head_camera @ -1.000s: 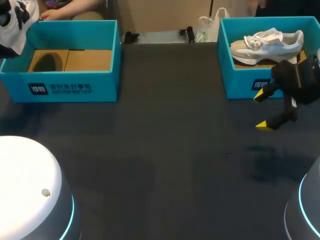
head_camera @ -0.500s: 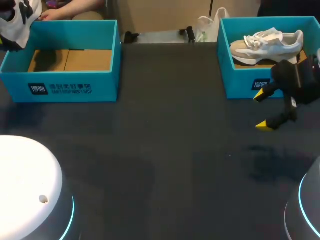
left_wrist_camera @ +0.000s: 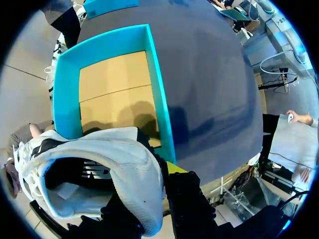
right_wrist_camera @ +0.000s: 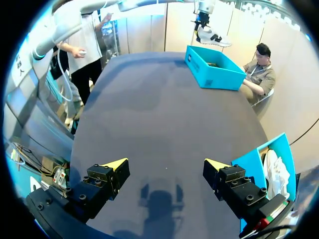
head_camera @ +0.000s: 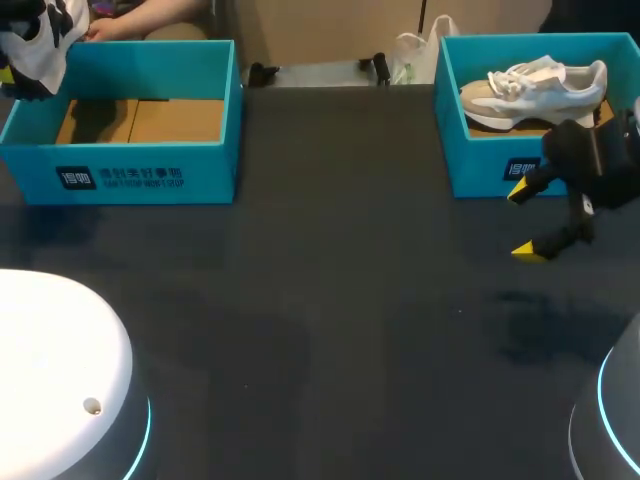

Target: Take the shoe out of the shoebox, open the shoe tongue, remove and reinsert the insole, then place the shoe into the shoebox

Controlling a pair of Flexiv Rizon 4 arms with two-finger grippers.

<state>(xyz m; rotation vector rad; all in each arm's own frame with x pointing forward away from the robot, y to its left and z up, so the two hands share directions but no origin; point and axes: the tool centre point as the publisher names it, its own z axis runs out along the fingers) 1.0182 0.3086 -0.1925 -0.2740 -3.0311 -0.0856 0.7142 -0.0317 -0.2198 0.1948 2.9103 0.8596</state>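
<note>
The dark bench is carrying two teal shoeboxes, standing well apart near its far corners. The left shoebox is standing open and showing its brown cardboard floor, with a shadow falling across the outer end of that floor. The right shoebox is also standing open, and a white shoe is lying in it on its sole, its toe pointing toward the bench's middle.

A black-and-white shoe is hanging in the air above the far outer corner of the left shoebox, clear of its walls. In the left wrist view this shoe is filling the space around the left hand, its dark opening is facing the camera, and the left shoebox is lying ahead of and below it. The left hand is pinching the shoe's white padded wall. One yellow-tipped finger is showing just outside that wall, while the other is hidden by the shoe.

The right hand is hovering just in front of the right shoebox's near wall, above bare bench. Its fingers are spread wide and are gripping nothing. In the right wrist view the right hand is looking across the bench, with the right shoebox just beside it.
</note>
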